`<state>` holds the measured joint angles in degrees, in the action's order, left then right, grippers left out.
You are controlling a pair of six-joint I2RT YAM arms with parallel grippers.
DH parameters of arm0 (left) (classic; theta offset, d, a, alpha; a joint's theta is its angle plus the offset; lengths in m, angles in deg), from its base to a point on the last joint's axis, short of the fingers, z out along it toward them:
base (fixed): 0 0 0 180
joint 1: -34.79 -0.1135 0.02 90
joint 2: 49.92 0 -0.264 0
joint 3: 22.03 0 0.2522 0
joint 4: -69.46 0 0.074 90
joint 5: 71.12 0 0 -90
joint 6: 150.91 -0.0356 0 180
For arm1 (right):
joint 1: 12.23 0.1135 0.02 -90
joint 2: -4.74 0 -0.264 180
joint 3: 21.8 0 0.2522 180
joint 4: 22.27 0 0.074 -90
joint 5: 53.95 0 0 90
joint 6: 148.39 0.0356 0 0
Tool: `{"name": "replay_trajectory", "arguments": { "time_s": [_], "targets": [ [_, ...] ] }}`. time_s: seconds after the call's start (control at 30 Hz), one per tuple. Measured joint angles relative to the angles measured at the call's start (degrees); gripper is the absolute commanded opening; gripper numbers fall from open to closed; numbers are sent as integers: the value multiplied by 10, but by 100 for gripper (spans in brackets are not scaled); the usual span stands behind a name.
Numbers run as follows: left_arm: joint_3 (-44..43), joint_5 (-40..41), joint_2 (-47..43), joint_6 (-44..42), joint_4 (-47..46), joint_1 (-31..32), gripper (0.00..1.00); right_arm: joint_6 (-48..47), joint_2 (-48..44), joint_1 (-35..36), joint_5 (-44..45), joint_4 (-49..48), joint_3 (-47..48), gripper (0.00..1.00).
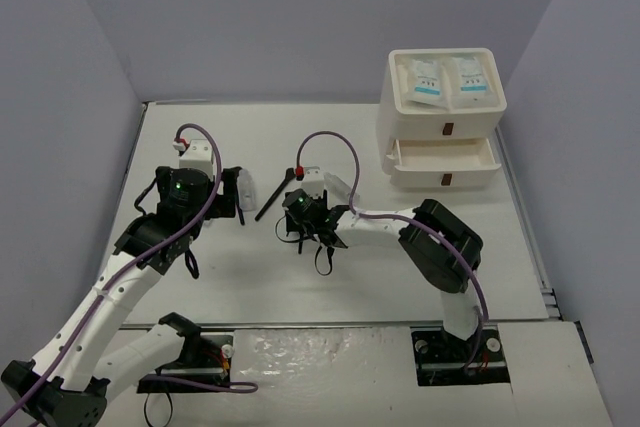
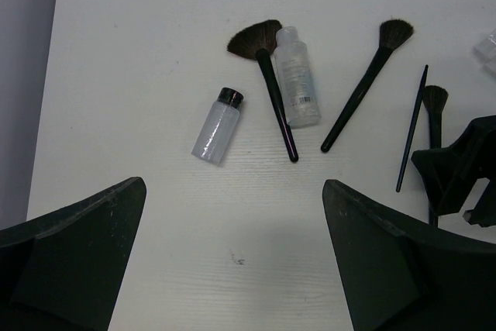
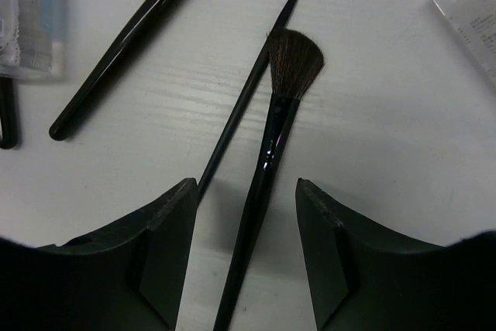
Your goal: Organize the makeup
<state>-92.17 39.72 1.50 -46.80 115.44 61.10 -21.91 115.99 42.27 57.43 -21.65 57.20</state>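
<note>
Makeup lies loose on the white table. My right gripper [image 3: 244, 187] [image 1: 318, 232] is open, its jaws astride the handle of a small black brush [image 3: 294, 63] with a gap on each side. A thin black stick [image 3: 248, 91] lies just left of it, and a longer brush [image 3: 124, 44] lies farther left. My left gripper [image 2: 232, 191] [image 1: 235, 197] is open over bare table. Ahead of it lie a black-capped vial [image 2: 217, 125], a fan brush [image 2: 263, 75], a clear bottle [image 2: 298, 79] and a long brush [image 2: 368, 91]. Two white sachets [image 1: 448, 81] rest on top of the drawer box.
The white two-drawer box [image 1: 440, 117] stands at the back right, its lower drawer [image 1: 445, 155] pulled out toward the arms. Another clear item [image 3: 465, 5] lies right of the small brush. Grey walls close in the table on three sides.
</note>
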Motion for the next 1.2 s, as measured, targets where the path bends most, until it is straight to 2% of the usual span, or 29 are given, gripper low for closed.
{"name": "replay_trajectory", "arguments": {
  "time_s": [0.17, 0.47, 0.5, 0.67, 0.7, 1.0, 1.2],
  "targets": [
    [0, 0, 0, 0, 1, -1, 97, -2, 34, 7, 40, -13, 11, 37],
    [0, 0, 0, 0, 1, -1, 97, -2, 29, 8, 64, -38, -10, 34],
    [0, 0, 0, 0, 1, -1, 97, -4, 28, 8, 65, -38, -13, 31],
    [0, 0, 0, 0, 1, -1, 97, -11, 26, 8, 67, -33, -15, 2],
    [0, 0, 0, 0, 2, -1, 97, -10, 26, 8, 68, -32, -15, 0],
    [0, 0, 0, 0, 2, -1, 97, -19, -3, 8, 70, 2, -31, 0],
    [0, 0, 0, 0, 2, -2, 97, -16, -159, 6, 75, 36, -60, 0]
  ]
}}
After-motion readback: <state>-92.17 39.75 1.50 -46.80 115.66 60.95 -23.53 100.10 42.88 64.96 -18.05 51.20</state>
